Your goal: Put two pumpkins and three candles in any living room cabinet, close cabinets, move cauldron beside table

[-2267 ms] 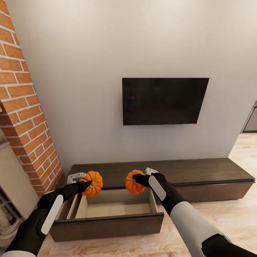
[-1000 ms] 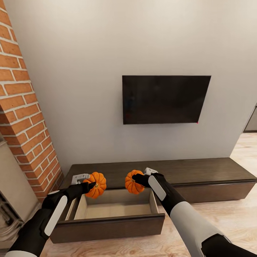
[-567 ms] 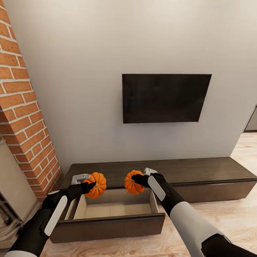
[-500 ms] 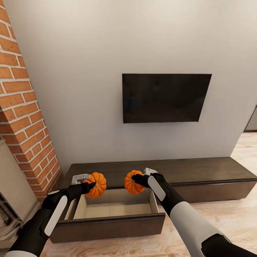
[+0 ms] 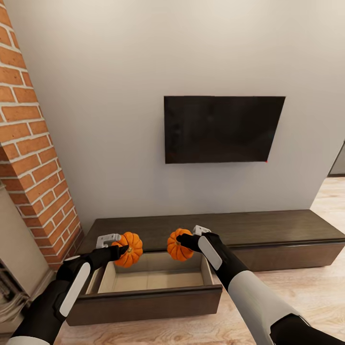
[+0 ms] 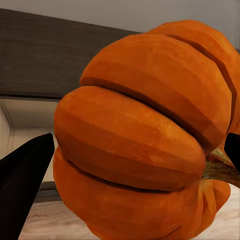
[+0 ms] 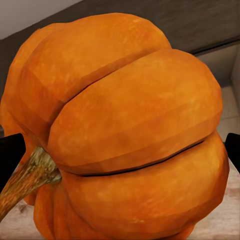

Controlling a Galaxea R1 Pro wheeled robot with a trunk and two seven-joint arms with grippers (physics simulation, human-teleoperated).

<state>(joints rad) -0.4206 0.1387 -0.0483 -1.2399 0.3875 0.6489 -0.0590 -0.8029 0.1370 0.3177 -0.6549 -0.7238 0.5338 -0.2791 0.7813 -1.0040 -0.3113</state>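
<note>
While the long dark-brown wooden cabinet (image 5: pixel 268 235) has its pale-lined drawer (image 5: pixel 148 282) pulled out, one ribbed orange pumpkin (image 5: pixel 128 248) is clamped by the left gripper (image 5: pixel 120 248) and another (image 5: pixel 178 245) by the right gripper (image 5: pixel 184 242), both held above the drawer's back edge.

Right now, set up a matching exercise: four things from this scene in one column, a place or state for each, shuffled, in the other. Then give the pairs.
Things:
1. pumpkin in the left gripper
2. pumpkin in the right gripper
3. drawer
4. TV

Places or states:
A. mounted on the pale wall
B. pulled open, pale inside, nothing showing in it
C. held over the drawer's left end
D. held over the drawer's right end

Pairs: 1-C, 2-D, 3-B, 4-A
</note>
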